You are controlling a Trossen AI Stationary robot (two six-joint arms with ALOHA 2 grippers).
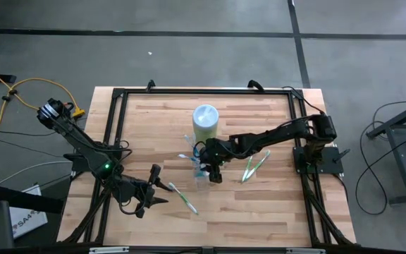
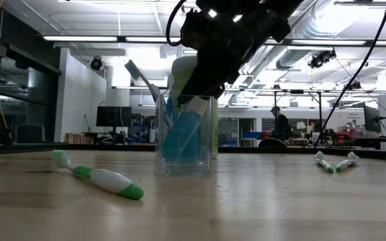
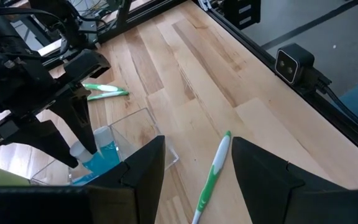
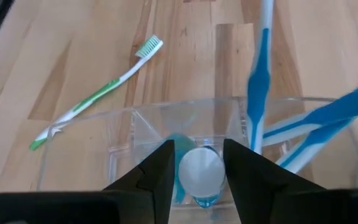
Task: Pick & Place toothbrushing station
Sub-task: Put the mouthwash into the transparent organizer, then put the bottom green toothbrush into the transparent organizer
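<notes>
Two dark arms stand over the wooden table (image 1: 259, 212). The right gripper (image 4: 194, 171) hangs directly above the clear tumbler (image 2: 185, 134), which stands upright near the middle of the table. Between its two fingers (image 4: 157, 177) I see the white cap of a blue-and-white toothpaste tube (image 4: 199, 174), standing cap-up inside the tumbler. The fingers are a little apart, one on each side of the cap, but I cannot tell if they press on it or are just free of it. In the same tumbler some blue-and-white toothbrushes (image 4: 260, 81) lean against the wall and stick out over the rim. Just behind the tumbler stands a pale green cylinder with a white top (image 1: 205, 121).

The left gripper (image 3: 197, 168) waits well above the near left part of the table, its fingers spread wide and holding nothing. One green-and-white toothbrush (image 3: 211, 177) lies flat on the wood right in front of it, between the two fingers as its own camera looks, not touched. Two more green-and-white toothbrushes (image 1: 254, 166) lie close together on the table to the right of the tumbler.

In the room behind the table, a person (image 2: 281, 125) stands far away.
</notes>
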